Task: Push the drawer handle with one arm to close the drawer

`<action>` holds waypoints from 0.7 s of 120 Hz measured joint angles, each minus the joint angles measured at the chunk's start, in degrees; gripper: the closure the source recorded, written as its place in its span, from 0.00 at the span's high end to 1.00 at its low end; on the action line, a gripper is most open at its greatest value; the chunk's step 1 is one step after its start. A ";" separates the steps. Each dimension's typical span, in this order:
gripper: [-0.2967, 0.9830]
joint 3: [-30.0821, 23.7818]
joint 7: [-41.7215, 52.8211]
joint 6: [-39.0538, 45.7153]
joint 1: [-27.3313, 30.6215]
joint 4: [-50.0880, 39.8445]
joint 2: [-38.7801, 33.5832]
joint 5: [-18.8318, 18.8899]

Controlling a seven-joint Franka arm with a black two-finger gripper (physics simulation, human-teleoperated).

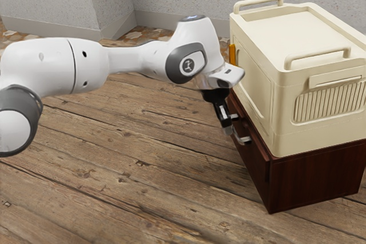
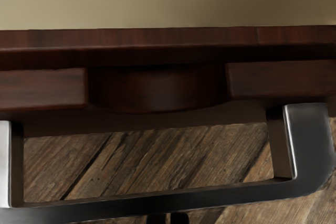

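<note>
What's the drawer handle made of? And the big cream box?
The drawer handle looks like polished metal: it has bright, silvery glints. The big cream box seems dull, smooth plastic, with rounded, molded-looking edges, though painted metal is possible.

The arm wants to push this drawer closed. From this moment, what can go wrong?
The tool is close to the metal handle, which is an open loop, so it might slip off the bar or catch in the gap behind it.

A push away from the middle of the handle may make the drawer bind.

The big cream box sits on top of the wooden cabinet; a hard push might shift both.
</note>
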 joint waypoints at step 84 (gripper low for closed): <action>0.45 5.87 5.00 -32.54 11.12 -13.59 -49.30 -0.17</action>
